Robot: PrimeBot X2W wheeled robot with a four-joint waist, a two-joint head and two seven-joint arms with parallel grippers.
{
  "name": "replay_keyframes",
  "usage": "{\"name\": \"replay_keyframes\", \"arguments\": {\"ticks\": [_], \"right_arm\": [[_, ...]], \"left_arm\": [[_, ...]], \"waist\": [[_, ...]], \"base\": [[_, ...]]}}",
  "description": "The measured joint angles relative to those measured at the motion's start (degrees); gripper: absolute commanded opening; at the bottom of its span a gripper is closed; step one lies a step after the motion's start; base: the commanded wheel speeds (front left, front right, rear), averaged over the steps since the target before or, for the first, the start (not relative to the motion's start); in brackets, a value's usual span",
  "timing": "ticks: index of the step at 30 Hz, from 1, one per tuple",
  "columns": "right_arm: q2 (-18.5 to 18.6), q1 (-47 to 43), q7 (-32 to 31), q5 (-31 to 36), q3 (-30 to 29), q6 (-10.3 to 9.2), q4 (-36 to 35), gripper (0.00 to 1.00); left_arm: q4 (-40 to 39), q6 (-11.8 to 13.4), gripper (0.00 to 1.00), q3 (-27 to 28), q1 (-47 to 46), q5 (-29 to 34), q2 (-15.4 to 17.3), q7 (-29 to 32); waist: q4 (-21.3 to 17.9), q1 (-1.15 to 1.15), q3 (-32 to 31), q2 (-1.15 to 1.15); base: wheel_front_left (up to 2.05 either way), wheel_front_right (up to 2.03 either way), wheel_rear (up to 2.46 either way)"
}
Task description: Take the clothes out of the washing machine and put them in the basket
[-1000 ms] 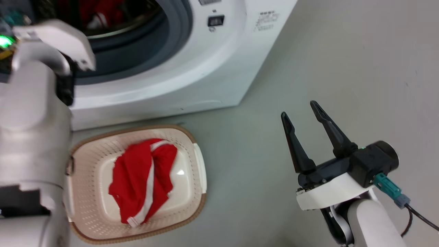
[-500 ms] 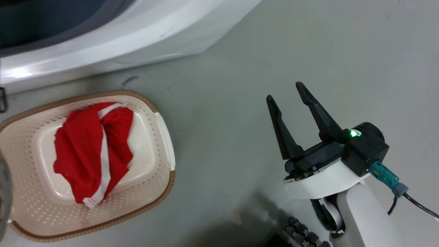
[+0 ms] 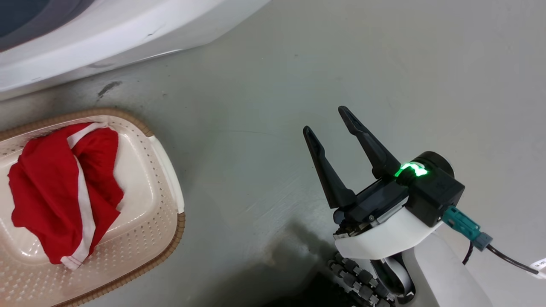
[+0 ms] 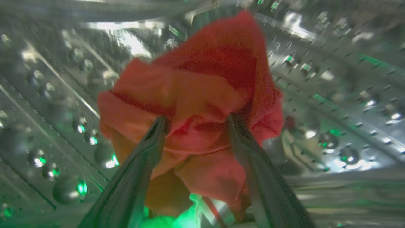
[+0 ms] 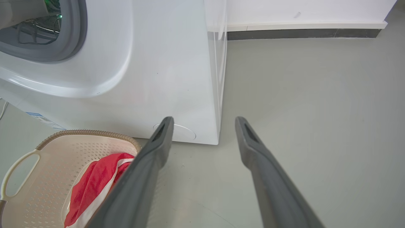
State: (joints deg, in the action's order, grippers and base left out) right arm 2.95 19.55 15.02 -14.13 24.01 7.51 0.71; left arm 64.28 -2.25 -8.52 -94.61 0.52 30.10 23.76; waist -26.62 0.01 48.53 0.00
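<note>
Inside the washing machine's steel drum, a crumpled red piece of the clothes lies right at my left gripper. Its fingers are open, and their tips rest against the fabric on either side of a fold. Another red garment with a white stripe lies in the cream basket, which stands on the floor in front of the washing machine. My right gripper hovers open and empty over the floor, to the right of the basket.
The grey floor stretches out to the right of the washer and basket. A dark baseboard runs along the far wall. A cable with a teal plug trails from my right wrist.
The head camera has swung, so washer and basket slid up and left in its picture and my left forearm left it. The right gripper stays open. The garment in the basket has not moved.
</note>
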Motion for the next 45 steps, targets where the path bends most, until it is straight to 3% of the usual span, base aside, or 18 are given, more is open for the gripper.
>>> {"name": "replay_keyframes", "arguments": {"ticks": [4, 5, 6, 7, 12, 14, 20, 26, 32, 39, 45], "right_arm": [[0.0, -0.6, 0.0, -0.3, 0.6, 0.0, -0.3, 1.0], [0.0, -0.8, 0.0, -0.5, 0.7, 0.0, -0.3, 1.0], [0.0, -0.9, 0.0, -0.5, 0.8, 0.0, -0.3, 1.0], [0.0, -0.9, 0.0, -0.5, 0.9, 0.0, -0.3, 1.0], [0.0, -1.0, 0.0, -0.8, 1.0, 0.0, -0.3, 1.0], [0.0, -1.0, 0.0, -1.0, 1.0, 0.0, -0.3, 1.0], [0.0, -1.0, 0.0, -0.5, 0.6, 0.0, 0.2, 1.0], [0.0, -0.9, 0.0, 0.9, -0.7, 0.0, 0.8, 1.0], [-0.1, -1.3, 0.0, 3.5, -3.0, 0.0, 2.7, 1.0], [-0.1, -4.4, -0.9, 6.2, -5.2, 0.0, 4.8, 1.0], [-0.1, -7.9, -3.6, 8.0, -7.4, 0.0, 4.6, 1.0]], "left_arm": [[0.5, 0.3, 1.0, -0.2, -0.2, -0.2, 1.2, 5.4], [0.5, 0.5, 0.95, -0.1, -0.2, -0.2, 1.3, 6.5], [0.5, 1.0, 0.6, 0.0, -0.2, -0.4, 1.4, 7.5], [0.6, 1.3, 0.0, 0.2, -0.1, -0.7, 1.4, 8.8], [-1.1, 3.6, 0.0, 1.1, 1.9, -1.9, 1.5, 11.0], [-2.4, 3.3, 0.0, 1.2, 2.3, -2.2, 2.4, 10.6], [-8.4, 5.3, 0.0, 1.4, 6.0, -3.2, 1.5, 5.1], [-13.1, 5.6, 0.0, 2.1, 10.5, -4.9, 0.9, -3.0], [-14.1, 5.3, 0.0, 3.0, 17.1, -7.8, -2.4, -15.2], [-11.5, 3.8, 0.0, 3.8, 26.5, -11.1, -6.5, -29.0], [-10.7, 2.5, 0.0, 3.8, 33.6, -12.8, -9.7, -36.3]], "waist": [[-1.2, 0.0, 0.1, 0.0], [-1.4, 0.0, 0.1, 0.0], [-1.5, 0.0, 0.1, 0.0], [-1.6, 0.0, 0.0, 0.0], [-1.9, 0.0, -0.3, 0.0], [-1.9, 0.0, -0.5, 0.0], [-1.1, 0.0, -1.8, 0.0], [0.7, 0.0, -4.2, 0.0], [3.0, -0.01, -8.7, 0.0], [6.1, -0.01, -17.2, 0.0], [8.8, -0.02, -25.4, 0.0]], "base": [[0.0, 0.0, 0.0], [0.0, 0.0, 0.0], [0.0, 0.0, 0.0], [0.0, 0.0, 0.0], [0.0, 0.0, 0.0], [0.0, 0.0, 0.0], [0.0, 0.0, 0.0], [0.0, 0.0, 0.0], [0.0, 0.0, 0.0], [0.0, 0.0, 0.0], [0.0, 0.0, 0.0]]}}
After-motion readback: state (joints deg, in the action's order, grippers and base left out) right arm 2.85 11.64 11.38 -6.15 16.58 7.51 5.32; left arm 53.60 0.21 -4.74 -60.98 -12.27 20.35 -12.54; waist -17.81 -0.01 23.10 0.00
